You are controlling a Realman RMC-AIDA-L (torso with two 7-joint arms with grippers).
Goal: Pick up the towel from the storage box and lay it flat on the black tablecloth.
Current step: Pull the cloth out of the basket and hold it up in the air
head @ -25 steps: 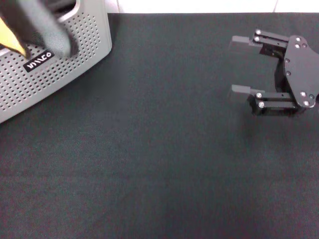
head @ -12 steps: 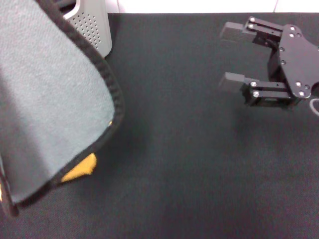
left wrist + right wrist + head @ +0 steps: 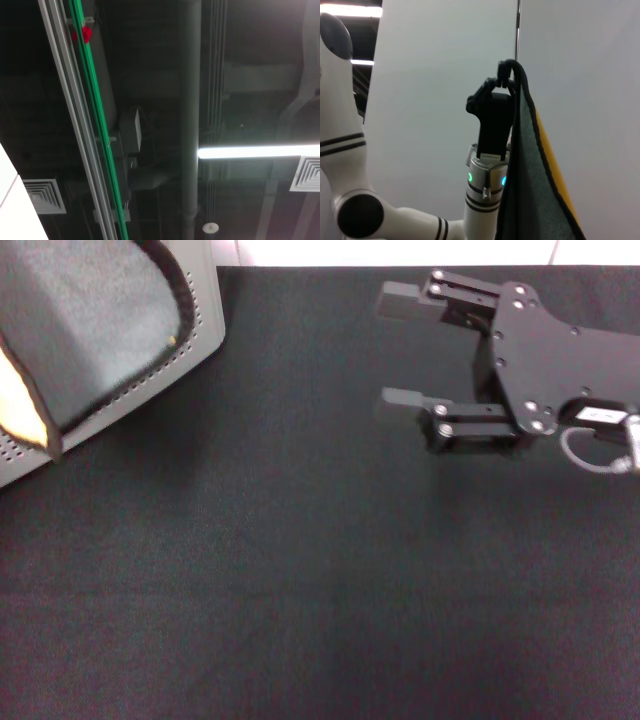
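Observation:
The towel (image 3: 90,330) hangs at the far left in front of the storage box (image 3: 207,290), grey-green face toward me, with a dark hem and a yellow-orange strip at its left edge. In the right wrist view my left gripper (image 3: 502,75) is raised and shut on the towel's top edge, and the towel (image 3: 525,190) hangs straight down from it. The left gripper is out of the head view. My right gripper (image 3: 385,348) is open and empty above the black tablecloth (image 3: 300,570) at the upper right, fingers pointing left toward the towel, well apart from it.
The tablecloth's far edge meets a white surface (image 3: 400,252) along the back. The left wrist view shows only ceiling pipes and a light strip (image 3: 260,151).
The hanging towel has swung back up and to the left and covers less of the tablecloth. My right gripper has moved left toward the middle, still open.

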